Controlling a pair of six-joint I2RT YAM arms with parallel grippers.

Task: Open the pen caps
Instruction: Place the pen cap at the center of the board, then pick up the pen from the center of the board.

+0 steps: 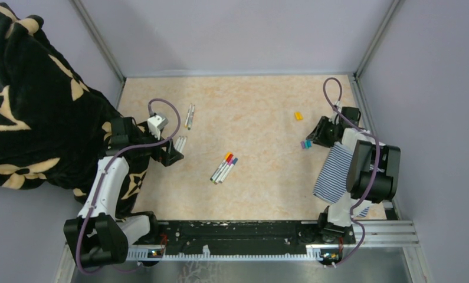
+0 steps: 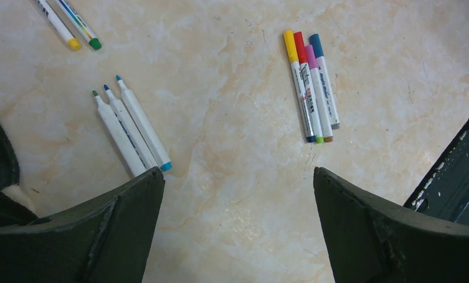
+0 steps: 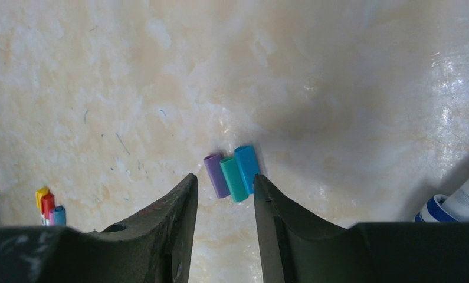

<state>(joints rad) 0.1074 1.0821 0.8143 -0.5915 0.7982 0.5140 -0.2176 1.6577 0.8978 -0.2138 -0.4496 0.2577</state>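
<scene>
Right end effector (image 1: pixel 315 137), jaws narrowly parted and pinching nothing, sits just behind three loose pen caps (image 3: pixel 234 174) on the worktop (image 3: pixel 338 71), so it should lift straight up without nudging them, while the wide-spread left end effector (image 2: pixel 236 174) takes the four capped pens (image 2: pixel 312 88) one at a time.

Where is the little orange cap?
From above, the orange cap lies alone on the table, far right, a little beyond the purple, teal and blue caps by the right hand.

Bright, even light; broad soft shadow and patchy glare on the table (image 3: pixel 338 88); all views fairly sharp
</scene>
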